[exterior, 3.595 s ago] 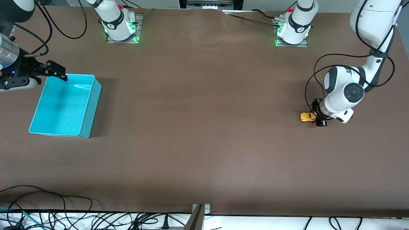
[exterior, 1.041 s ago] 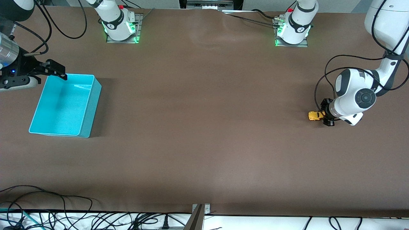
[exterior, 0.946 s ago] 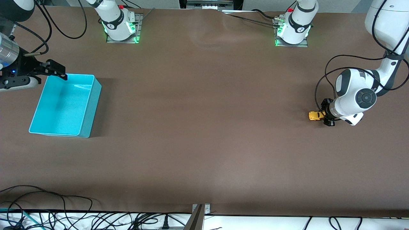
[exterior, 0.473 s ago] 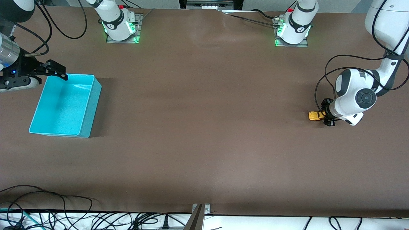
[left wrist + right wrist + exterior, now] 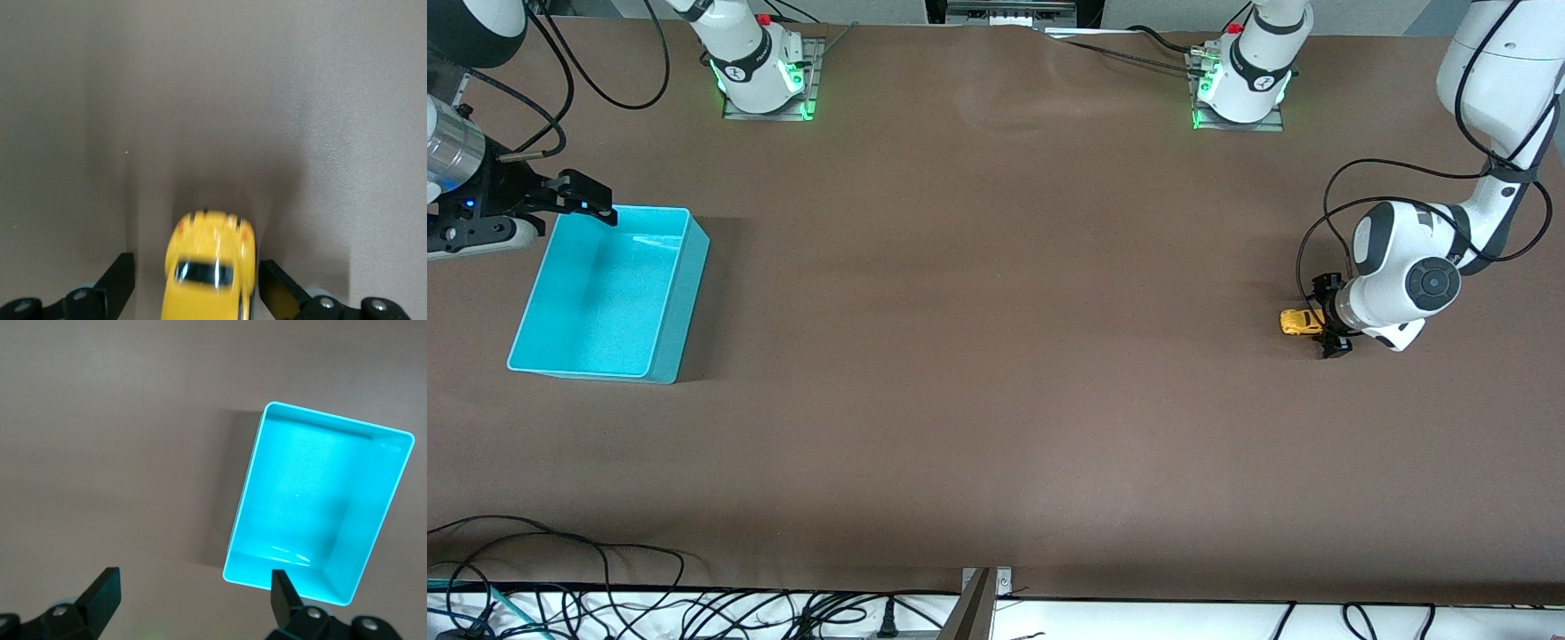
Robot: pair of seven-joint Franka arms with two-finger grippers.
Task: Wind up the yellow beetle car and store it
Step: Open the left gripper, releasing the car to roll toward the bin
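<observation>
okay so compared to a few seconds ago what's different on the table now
The left gripper first dragged the yellow beetle car along the table toward the left arm's end, then in the last half second eased it slightly back toward the teal bin. Now its fingers stand apart from the car's sides, so it looks released. The right gripper and the bin stayed put.

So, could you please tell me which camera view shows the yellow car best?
The left wrist view: the car fills the lower middle, between the open left claw's fingers, with gaps on both sides. The front view shows the car only as a tiny yellow shape on the table beside that claw. The right wrist view shows only the bin.
</observation>
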